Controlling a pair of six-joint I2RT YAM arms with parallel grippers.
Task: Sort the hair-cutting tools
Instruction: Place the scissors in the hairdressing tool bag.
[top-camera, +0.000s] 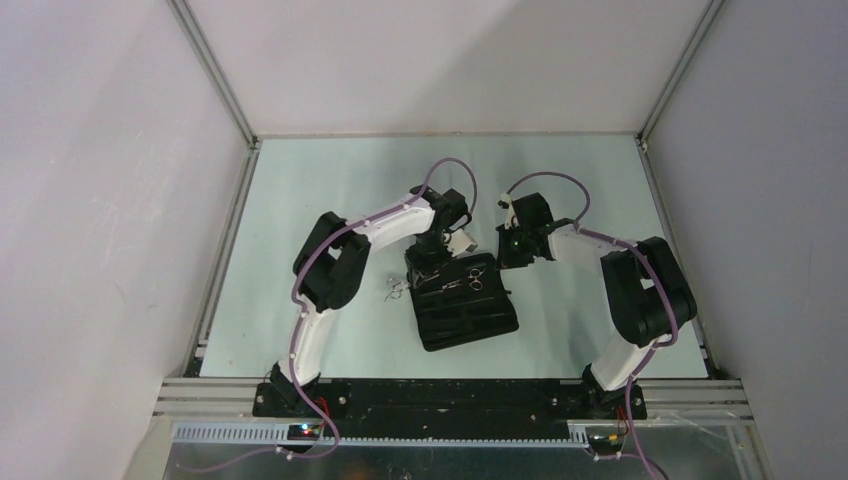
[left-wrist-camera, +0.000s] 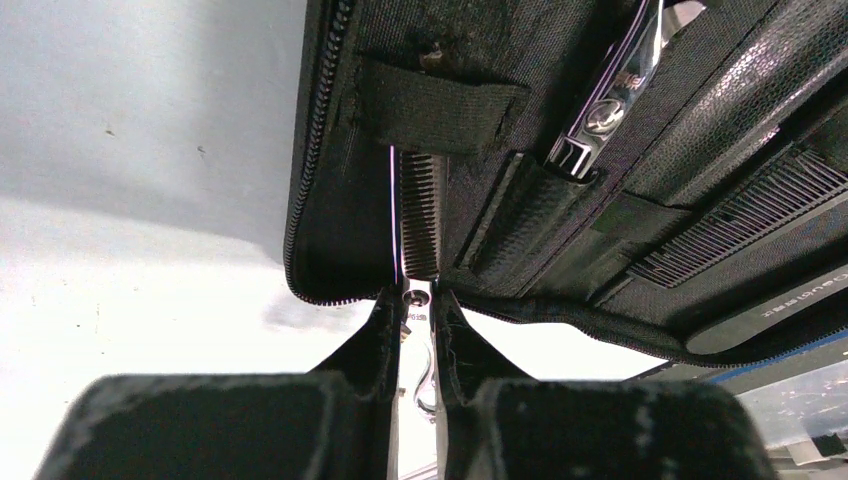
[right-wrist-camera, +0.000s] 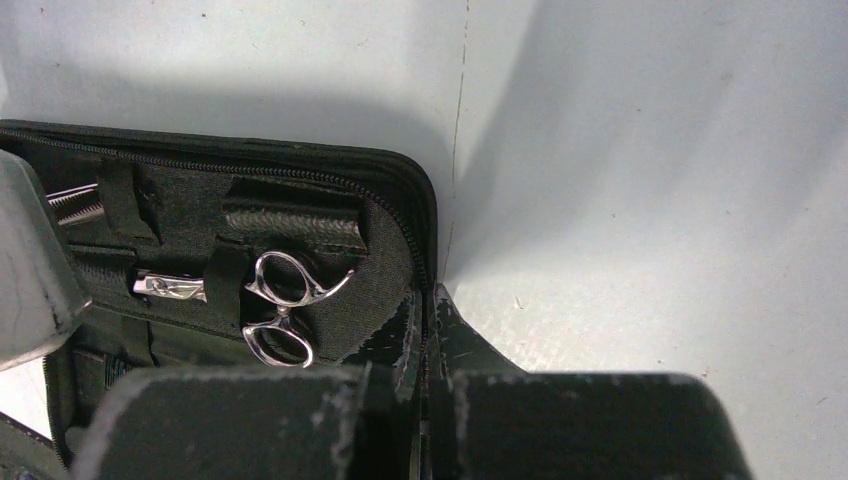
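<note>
The black zip case (top-camera: 468, 312) lies open mid-table. My left gripper (top-camera: 424, 270) is shut on one silver scissors (left-wrist-camera: 416, 300) near its pivot. The toothed blade (left-wrist-camera: 420, 210) reaches into the case under an elastic strap, and its ring handles (top-camera: 396, 290) stick out left of the case. The second silver scissors (right-wrist-camera: 278, 305) sits strapped inside the case and also shows in the left wrist view (left-wrist-camera: 612, 88). A black comb (left-wrist-camera: 745, 212) lies in a case pocket; I cannot tell the two combs apart. My right gripper (top-camera: 514, 252) is shut on the case's zip rim (right-wrist-camera: 428, 262).
The case (left-wrist-camera: 330, 150) fills most of the left wrist view. Bare pale table (right-wrist-camera: 640, 180) lies to the right of the case. Walls and metal rails (top-camera: 232, 240) enclose the table on three sides.
</note>
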